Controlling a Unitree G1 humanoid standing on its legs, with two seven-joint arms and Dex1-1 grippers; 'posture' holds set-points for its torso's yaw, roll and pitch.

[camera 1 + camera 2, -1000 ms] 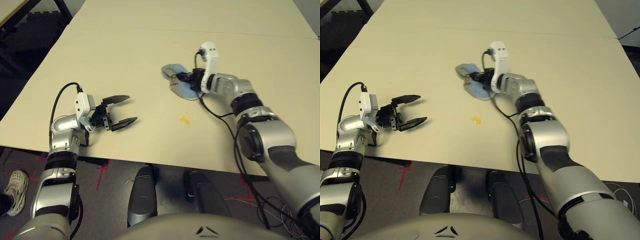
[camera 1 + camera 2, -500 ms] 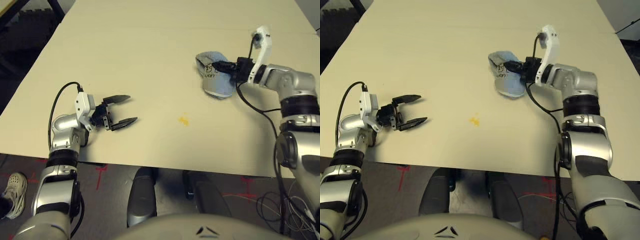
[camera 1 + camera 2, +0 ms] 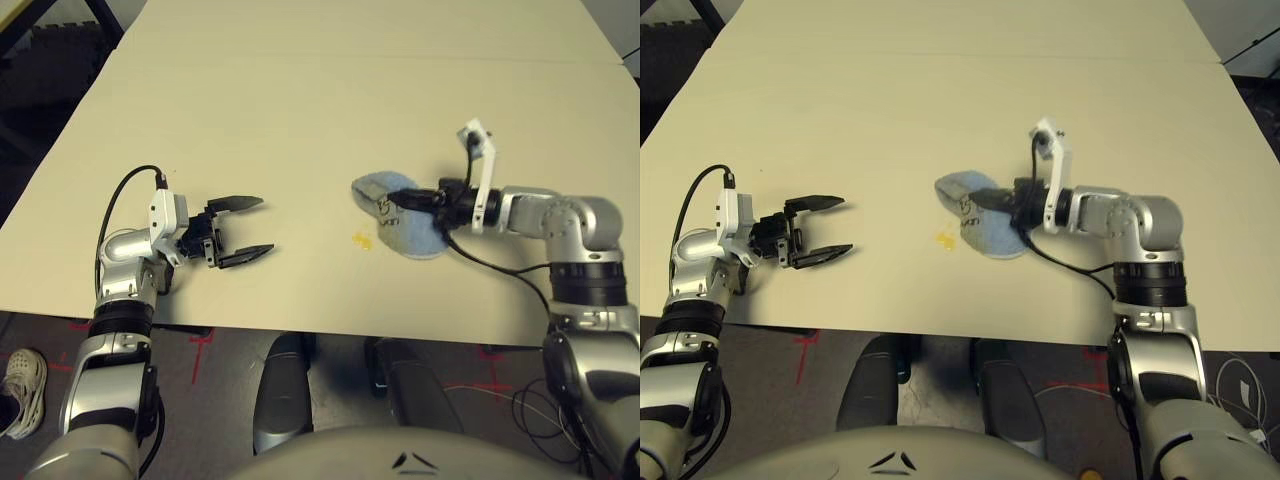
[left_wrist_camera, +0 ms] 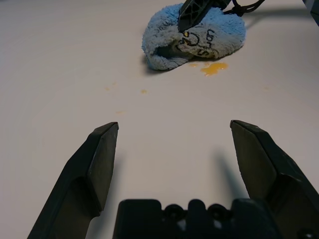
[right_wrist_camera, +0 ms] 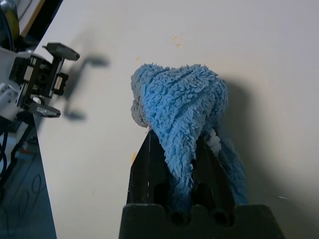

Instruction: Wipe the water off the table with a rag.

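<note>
On your far left, the left gripper [image 3: 243, 230] hovers low over the table [image 3: 300, 110] near its front edge, pointing across toward the middle. Its two black fingers are spread wide with nothing between them — from the left wrist view you look straight through the gap at bare tabletop.

Moving right, you reach the water [image 3: 362, 241]: a small yellow-orange spot on the cream surface, lying just beside the left edge of the rag [image 3: 400, 228]. From the left wrist view a few much smaller specks [image 4: 143, 91] show scattered on the table, nearer the left gripper than the main spot.

Next comes the rag itself — a light blue terry cloth with black handwritten marks, bunched into a mound and resting on the table in front of the seam line [image 3: 300, 57]. The spot sits at its rim, not yet covered as far as you can see.

On the right, the right gripper [image 3: 995, 200] reaches in from the side, its fingers pressed together and pinching a fold of the rag; in the right wrist view the cloth drapes over and between the fingertips. The silver forearm [image 3: 545, 213] behind it runs off to the right above the table's front edge.
</note>
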